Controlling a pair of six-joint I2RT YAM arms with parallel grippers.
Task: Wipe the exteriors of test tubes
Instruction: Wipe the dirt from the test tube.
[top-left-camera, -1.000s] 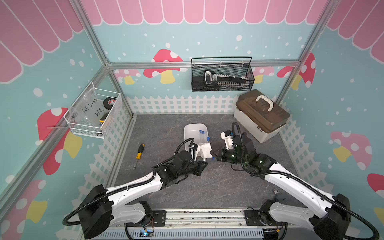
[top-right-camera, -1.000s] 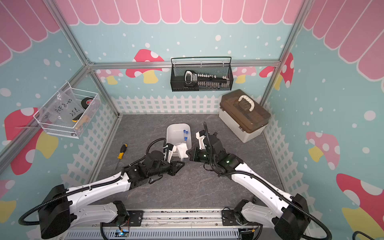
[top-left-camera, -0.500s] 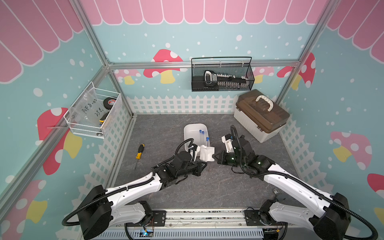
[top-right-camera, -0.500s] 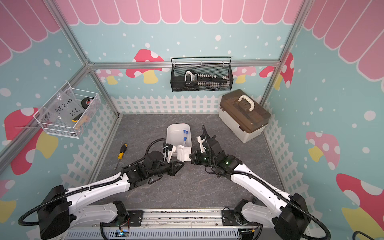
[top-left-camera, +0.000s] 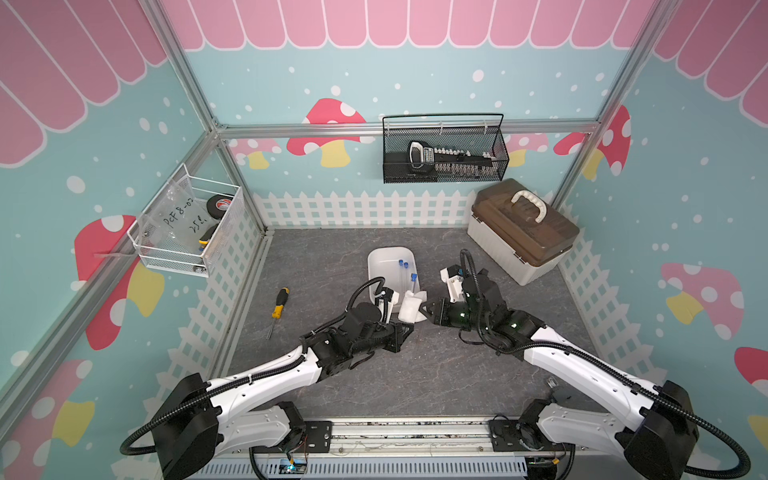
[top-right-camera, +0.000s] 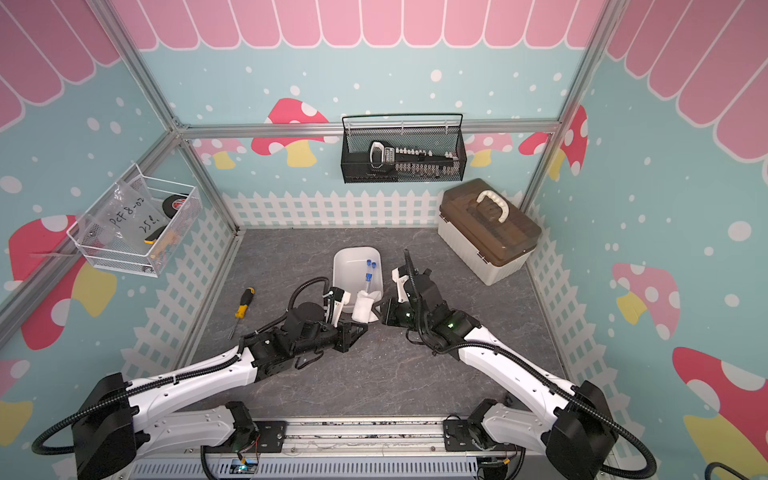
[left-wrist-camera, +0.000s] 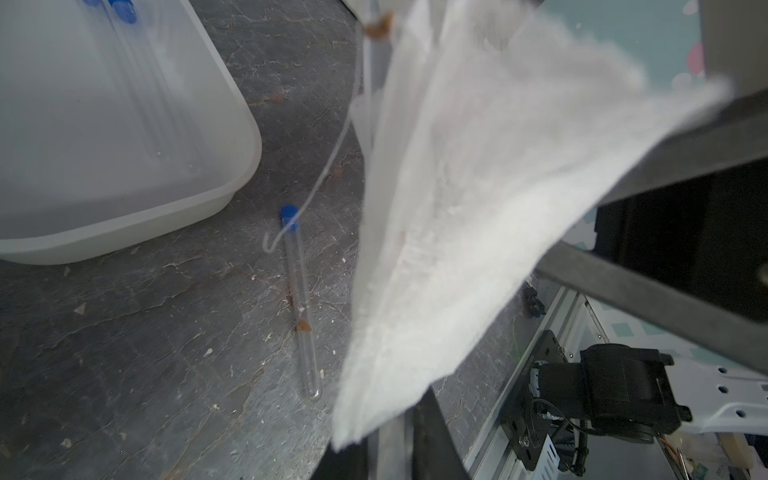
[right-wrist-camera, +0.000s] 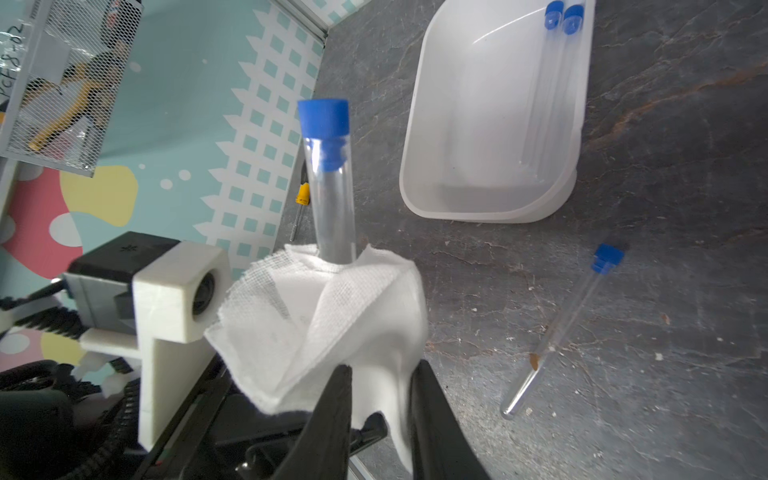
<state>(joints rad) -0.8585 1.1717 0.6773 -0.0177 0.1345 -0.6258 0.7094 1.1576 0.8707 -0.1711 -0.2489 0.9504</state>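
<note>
Left fingers (left-wrist-camera: 432, 449): together at the foot of the wrapped tube (right-wrist-camera: 332, 199), which rises from them blue cap up, a little tilted.
Right fingers (right-wrist-camera: 336, 415): one on each side of a fold of the cloth (right-wrist-camera: 316, 324), slightly apart; whether they pinch it cannot be told.
Cloth: white gauze bunched round the lower part of the wrapped tube, just beside the tray (right-wrist-camera: 490, 208).
Loose tube (right-wrist-camera: 557, 332): flat on the bench (top-left-camera: 415, 374) near the tray, a brown speck on its glass.
Tray tubes (right-wrist-camera: 548, 91): two, side by side along one wall of the white tray, caps at the same end.
Screwdriver (top-left-camera: 279, 305): on the bench, well apart from the tray.
</note>
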